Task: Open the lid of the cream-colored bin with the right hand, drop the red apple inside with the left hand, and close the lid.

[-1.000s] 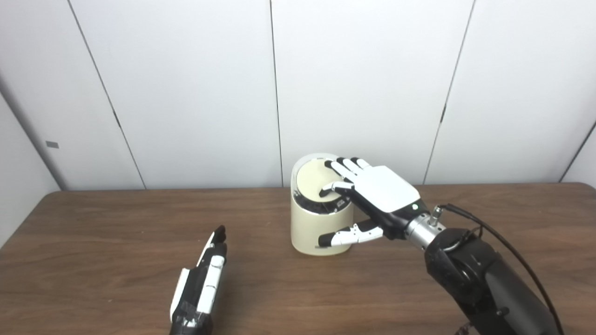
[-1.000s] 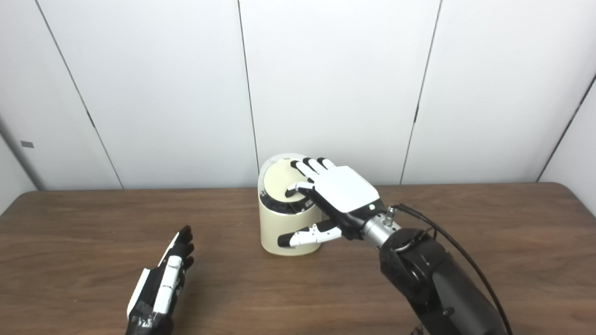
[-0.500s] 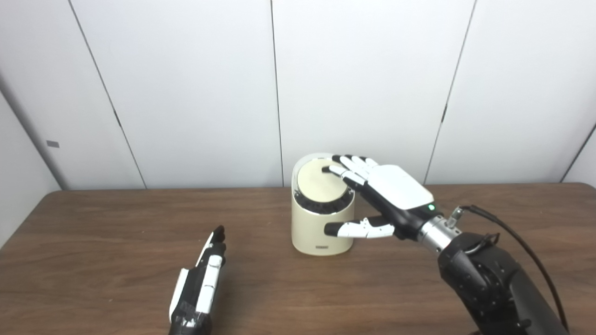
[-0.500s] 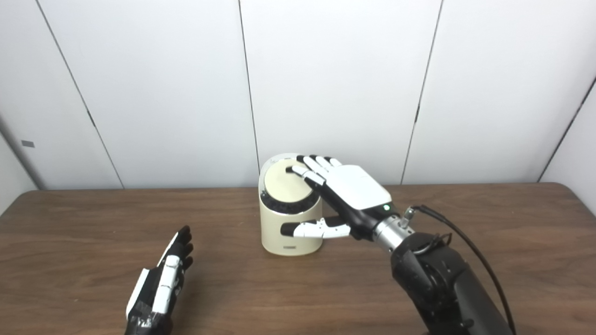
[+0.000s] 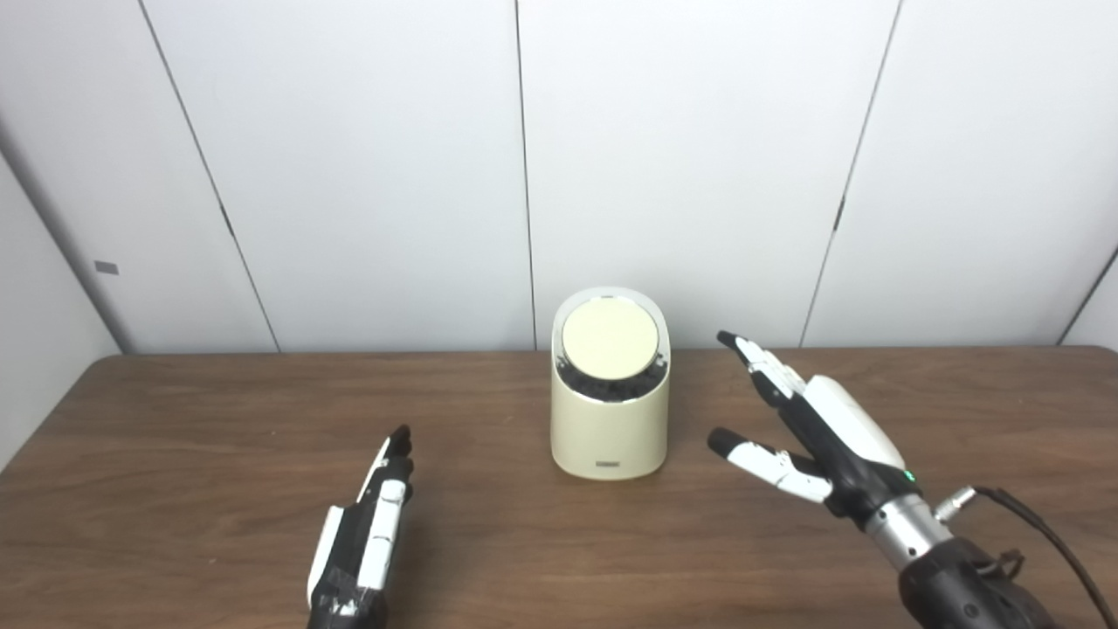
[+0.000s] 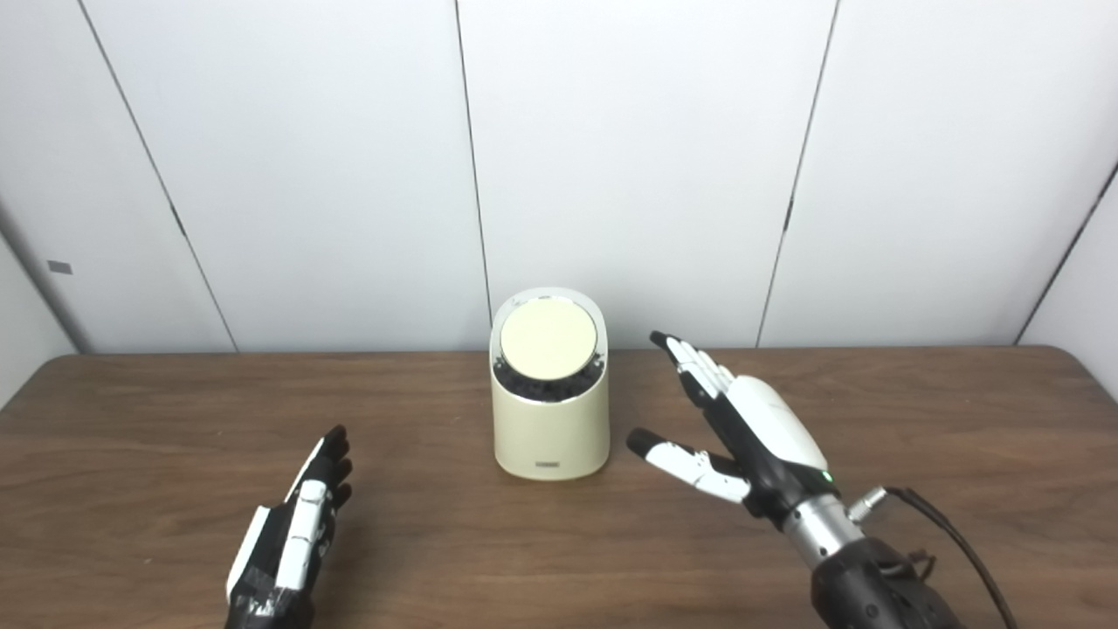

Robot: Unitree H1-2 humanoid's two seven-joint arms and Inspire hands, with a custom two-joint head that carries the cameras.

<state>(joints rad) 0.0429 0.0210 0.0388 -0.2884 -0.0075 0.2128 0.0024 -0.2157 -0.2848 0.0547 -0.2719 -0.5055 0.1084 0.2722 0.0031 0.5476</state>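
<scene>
our right hand is hanging in the air to the right of the cream-colored bin, clear of it, with its fingers stretched out and apart and the thumb pointing left toward the bin's lower side. it is gripping nothing. we are seeing the white back of the hand tilted up, a small green light showing near the wrist, and a black cable trailing off the forearm toward the picture's bottom right.

our left hand is lying low over the wooden table, edge-on to us, fingers straight and held side by side, pointing away toward the wall. it is also holding nothing, and it is sitting well apart from the bin, to the bin's front left.

we are seeing the bin standing upright near the middle of the table, close to its far edge, with the white panelled wall behind. its round lid is sitting flat in the slanted top, closed, with a dark ring showing below it. we are not seeing the red apple anywhere on the table, so we cannot tell where it is.
</scene>
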